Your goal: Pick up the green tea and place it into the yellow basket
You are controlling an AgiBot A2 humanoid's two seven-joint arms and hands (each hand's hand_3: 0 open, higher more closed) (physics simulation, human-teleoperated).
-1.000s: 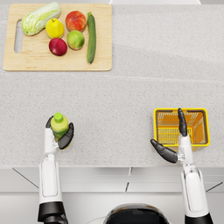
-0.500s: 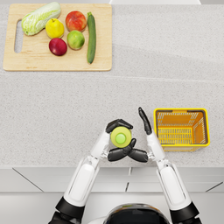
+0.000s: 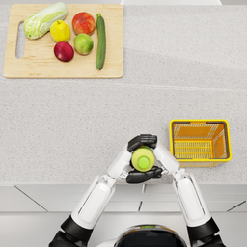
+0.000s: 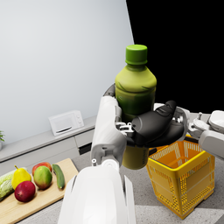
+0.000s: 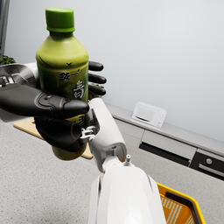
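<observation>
Green tea bottle [image 3: 143,159] upright, clear of the counter, grasped between left and right hand fingers on its far side and thumbs wrapping its near side, yellow basket [image 3: 199,141] just right of the fingers.

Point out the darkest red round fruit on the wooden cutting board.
The dark red plum-like fruit at the board's near side, left of the green apple; the other red fruit is lighter, orange-tinged.
</observation>
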